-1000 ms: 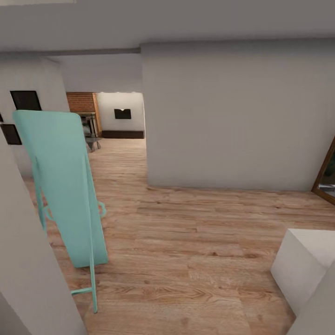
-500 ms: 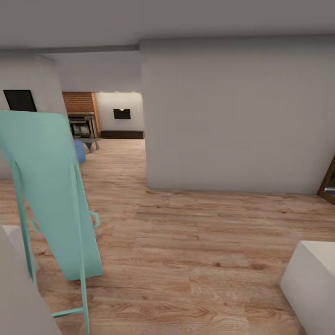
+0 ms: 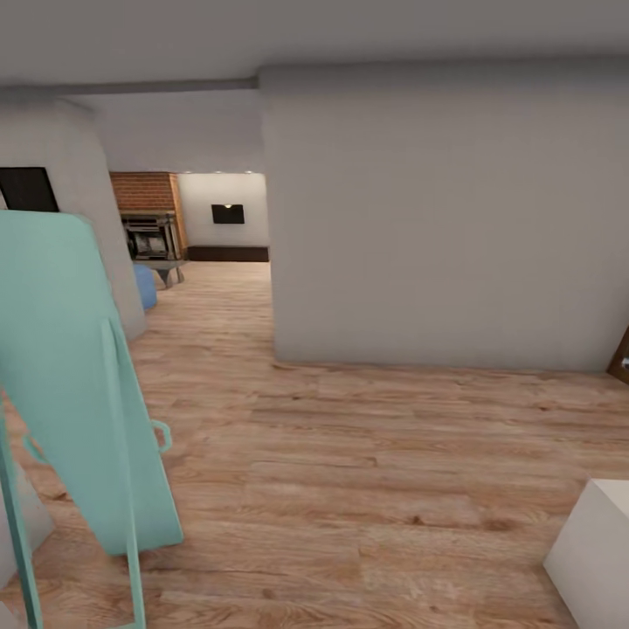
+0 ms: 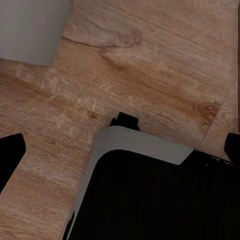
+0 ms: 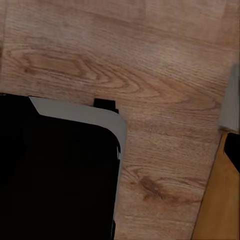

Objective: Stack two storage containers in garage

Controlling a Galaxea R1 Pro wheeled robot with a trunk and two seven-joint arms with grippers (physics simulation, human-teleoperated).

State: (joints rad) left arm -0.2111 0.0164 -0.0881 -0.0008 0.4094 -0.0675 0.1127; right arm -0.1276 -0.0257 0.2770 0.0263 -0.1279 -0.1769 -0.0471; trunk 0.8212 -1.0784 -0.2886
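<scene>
The two storage containers and the garage are out of view. I stand in a hallway on light wood planks. Through the opening ahead lies the living room, with its red brick fireplace [image 3: 144,190] and a black wall TV [image 3: 228,213]. My left gripper [image 4: 120,150] hangs open over the planks, its dark fingertips [image 4: 10,155] at the frame's two sides and nothing between them. My right gripper [image 5: 120,150] is open too, with one fingertip [image 5: 233,150] showing at the edge. Below both grippers is my own black, grey-rimmed base [image 4: 150,195].
A tall teal leaning panel on a frame [image 3: 79,376] stands close at the left. A big grey wall block [image 3: 437,218] fills the middle and right. A white box [image 3: 594,550] sits at the lower right, a blue object [image 3: 144,286] by the opening.
The camera has moved forward: the teal panel slid left and nearer, the white box slid toward the lower right corner, and more of the living room and the blue object came into sight.
</scene>
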